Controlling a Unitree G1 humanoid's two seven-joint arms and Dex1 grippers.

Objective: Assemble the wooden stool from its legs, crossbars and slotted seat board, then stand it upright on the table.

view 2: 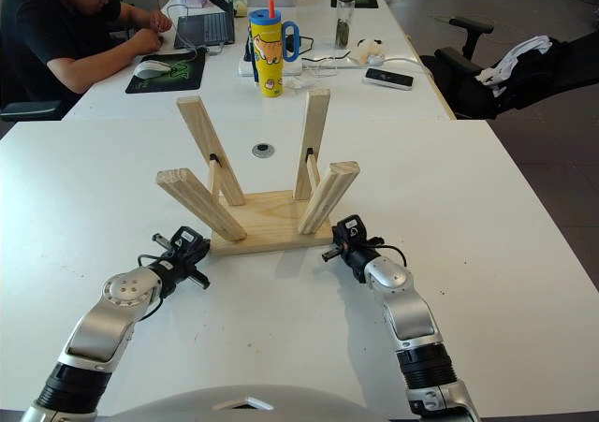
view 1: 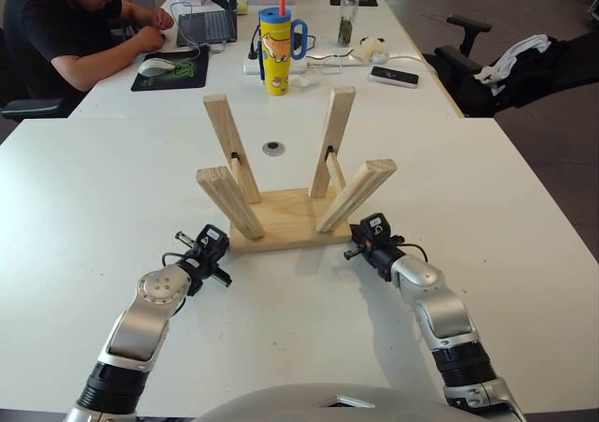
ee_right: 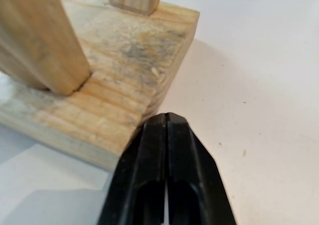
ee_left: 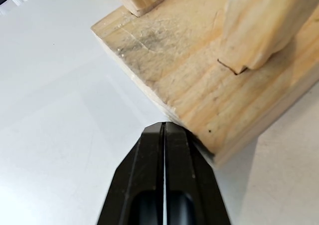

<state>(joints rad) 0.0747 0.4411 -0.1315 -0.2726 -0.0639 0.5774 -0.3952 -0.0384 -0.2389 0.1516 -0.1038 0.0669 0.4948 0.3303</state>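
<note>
Here, the shut left gripper (view 1: 213, 245) and right gripper (view 1: 365, 238) are set beside the upturned pale wooden stool (view 1: 281, 218); uneven tipping may loosen its legs (view 1: 231, 151).

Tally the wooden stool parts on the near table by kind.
Pale square-section wooden legs: 4
Short pale wooden crossbars between the legs: 2
Flat pale wooden seat board: 1
Total: 7

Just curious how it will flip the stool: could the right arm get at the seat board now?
Probably yes. The right gripper sits at the near right corner of the seat board, nothing between; but it is shut and the board lies flat on the table.
</note>
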